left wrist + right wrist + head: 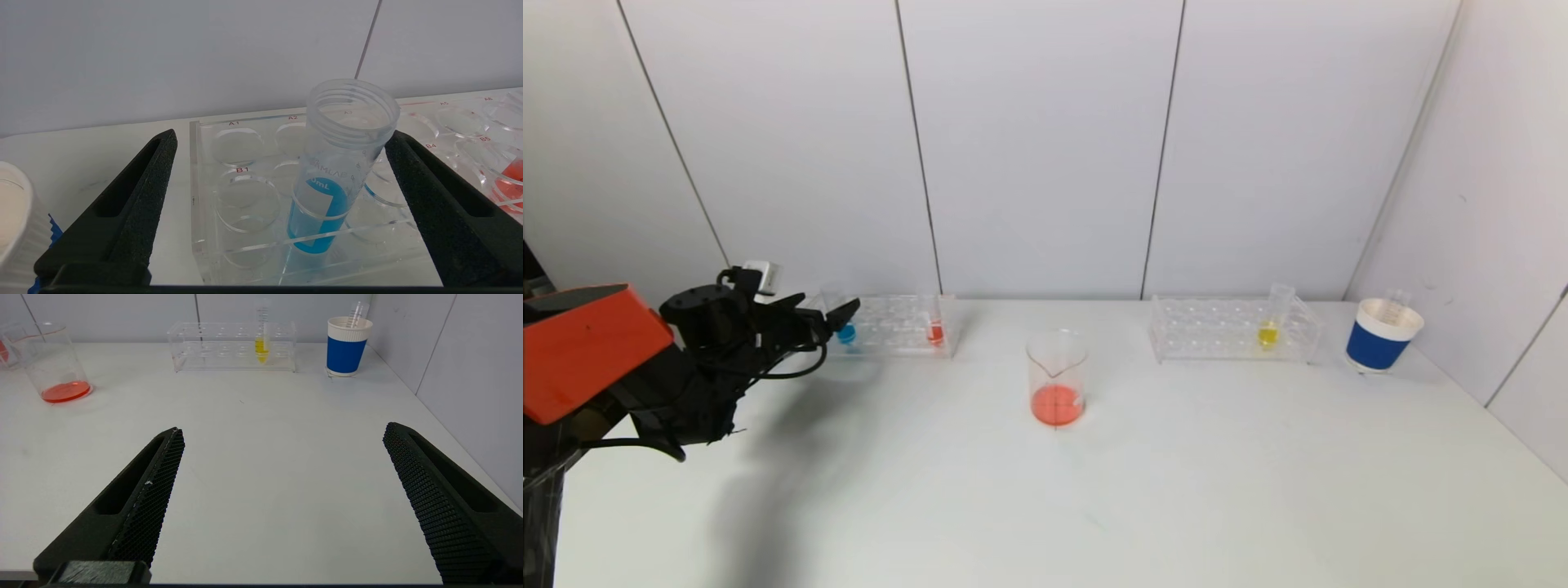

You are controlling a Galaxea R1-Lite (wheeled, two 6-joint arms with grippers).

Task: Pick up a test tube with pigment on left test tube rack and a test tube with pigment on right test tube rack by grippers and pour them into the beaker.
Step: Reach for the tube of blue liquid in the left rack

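The left test tube rack (pixel 894 327) is clear plastic and holds a blue-pigment test tube (pixel 847 333) and a red one (pixel 935 332). My left gripper (pixel 827 320) is open at the rack's left end. In the left wrist view the blue tube (pixel 327 204) stands in the rack (pixel 204 196) between the spread fingers of the left gripper (pixel 282 136), its rim close to one finger. The right rack (pixel 1225 331) holds a yellow tube (pixel 1267 331). The beaker (pixel 1057 380) has red liquid at its bottom. My right gripper (pixel 284 430) is open over bare table, out of the head view.
A blue and white paper cup (pixel 1382 335) with an empty tube in it stands right of the right rack, near the side wall. A white cup edge (pixel 12 220) shows beside the left gripper. The wall runs just behind both racks.
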